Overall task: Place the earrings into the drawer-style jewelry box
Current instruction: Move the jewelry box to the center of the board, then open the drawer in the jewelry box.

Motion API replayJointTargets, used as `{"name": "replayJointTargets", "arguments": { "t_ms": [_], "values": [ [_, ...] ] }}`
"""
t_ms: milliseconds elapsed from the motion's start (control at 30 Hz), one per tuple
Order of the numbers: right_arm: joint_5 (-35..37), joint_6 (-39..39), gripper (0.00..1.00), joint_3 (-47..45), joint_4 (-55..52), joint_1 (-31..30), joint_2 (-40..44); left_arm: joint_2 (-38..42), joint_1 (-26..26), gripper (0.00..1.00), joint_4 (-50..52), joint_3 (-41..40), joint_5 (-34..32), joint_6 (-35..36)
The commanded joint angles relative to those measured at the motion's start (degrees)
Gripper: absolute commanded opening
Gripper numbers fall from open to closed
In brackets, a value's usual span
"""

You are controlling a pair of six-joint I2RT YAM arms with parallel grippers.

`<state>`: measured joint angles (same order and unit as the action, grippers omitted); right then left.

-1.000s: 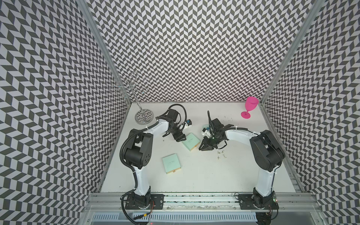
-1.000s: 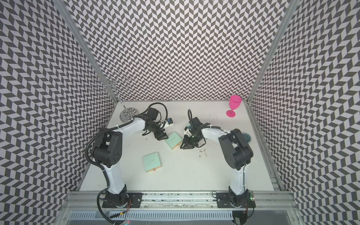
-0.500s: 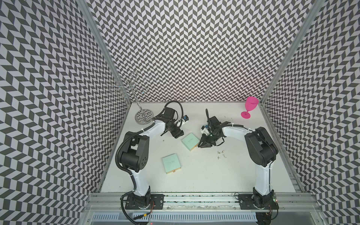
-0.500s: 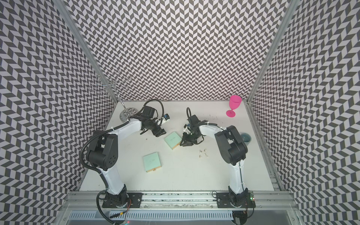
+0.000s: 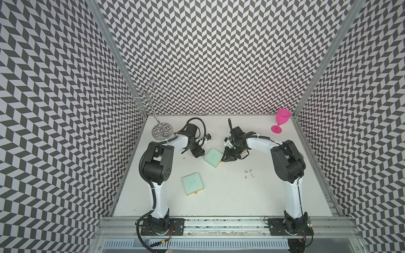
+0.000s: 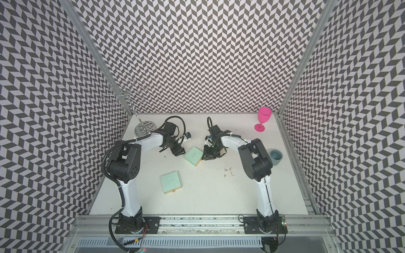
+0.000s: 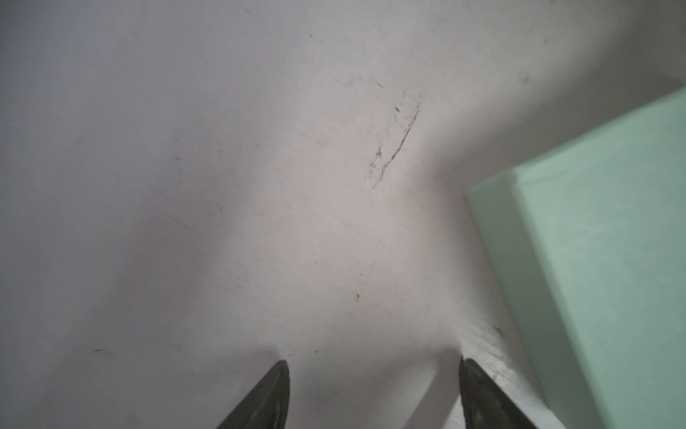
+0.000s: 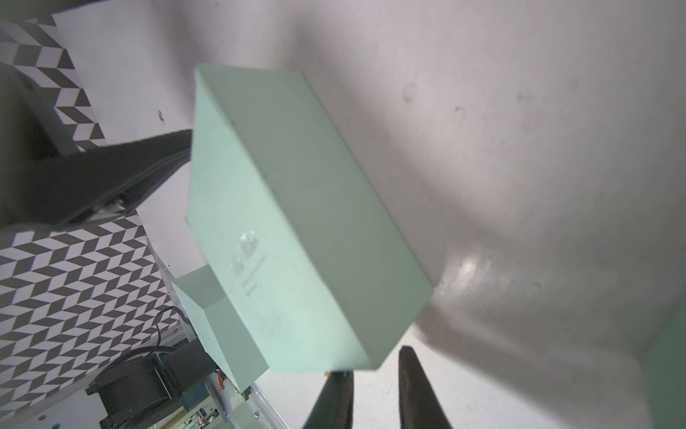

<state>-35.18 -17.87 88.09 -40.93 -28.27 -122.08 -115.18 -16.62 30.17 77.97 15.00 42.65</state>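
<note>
Moved since 1 s ago: right gripper [image 5: 227,158] has edged in on the jewelry box [image 5: 213,157] corner, left gripper [image 5: 197,153] has eased back a touch from its opposite side. Box is roughly where it was, earrings [image 5: 249,173] not shifted.

Earrings: small loose cluster on bare worktop [image 5: 219,203], well apart from the box, on the right arm's side, nothing touching them. None in the box yet.

Box: mint sleeve, drawer shut, tan drawer face turned toward the right arm. Step in hand looks like getting the drawer out, not picking yet.

Right jaws: narrowly apart, worktop showing in the gap, gripping nothing I can see. Right wrist view shows a tiny orange bit [image 8: 326,374] at the box's lower edge just beside 1 fingertip [image 8: 341,390]. Probably the drawer pull, too small to be sure.

Left jaws: wide open, empty, box just beside 1 finger; contact or not, cannot tell.

My read on doing it well:
- left braces the sleeve opposite the drawer face before any pull, else the whole box slides.
- right lines up on the pull, pinches it square, draws straight along the drawer axis, level with the worktop.
- stop once the tray is exposed; a full yank could drop the drawer out.
- keep the sweep off the earrings; light, would scatter.

2nd mint box [image 5: 193,183] nearer the front, nothing on it. Pink goblet [image 5: 281,120] and wire stand [image 5: 161,131] well apart.
</note>
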Motion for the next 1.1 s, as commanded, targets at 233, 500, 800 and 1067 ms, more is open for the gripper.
{"name": "replayJointTargets", "arguments": {
  "t_ms": [233, 500, 800, 1067],
  "values": [
    [1.9, -0.2, 0.23, -3.1, 0.7, 1.9, 4.5, 4.7, 0.3, 0.74, 2.0, -0.3, 3.3, 2.9],
    [-6.1, -4.4, 0.23, -4.7, 5.2, 1.9, 5.3, 3.9, 2.9, 0.74, 4.6, 10.6, 3.3, 2.3],
    [-7.4, -7.1, 0.23, -6.4, 8.3, 0.7, 5.0, 0.8, 0.3, 0.75, 7.0, 15.0, 8.7, 2.3],
    [-6.2, -8.1, 0.23, -5.6, 8.6, 0.0, 4.0, 1.0, -1.3, 0.75, 7.2, 10.3, 11.6, 2.7]
  ]
}}
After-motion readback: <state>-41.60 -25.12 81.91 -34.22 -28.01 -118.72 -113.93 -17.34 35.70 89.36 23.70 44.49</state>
